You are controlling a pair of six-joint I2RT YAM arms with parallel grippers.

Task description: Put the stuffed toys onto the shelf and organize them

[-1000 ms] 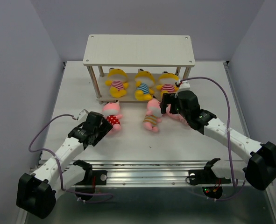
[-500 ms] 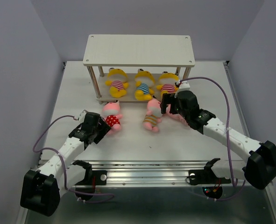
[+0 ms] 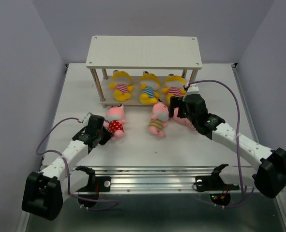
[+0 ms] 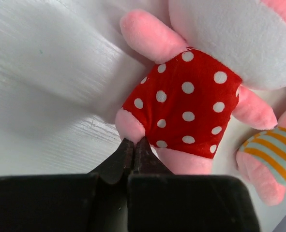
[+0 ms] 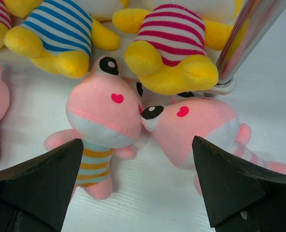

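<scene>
Three yellow stuffed toys (image 3: 149, 88) lie on the lower board of the shelf (image 3: 143, 51). On the table in front of it lie three pink ones. My left gripper (image 3: 105, 134) is shut, its tips (image 4: 134, 141) pinching the near leg of the pink toy in red polka dots (image 4: 186, 101). My right gripper (image 5: 138, 142) hovers open over the two other pink toys, the orange-and-blue striped one (image 5: 104, 116) on the left and another (image 5: 201, 130) on the right, their heads touching. Neither lies between its fingers.
A metal shelf leg (image 5: 244, 38) stands just behind the right-hand pink toy. The shelf's top board holds nothing. Grey walls close in the table on the left, right and back. A metal rail (image 3: 152, 174) runs along the near edge.
My left gripper has slid forward to the polka-dot toy and shut on its leg. The right arm has barely moved and stays open.
</scene>
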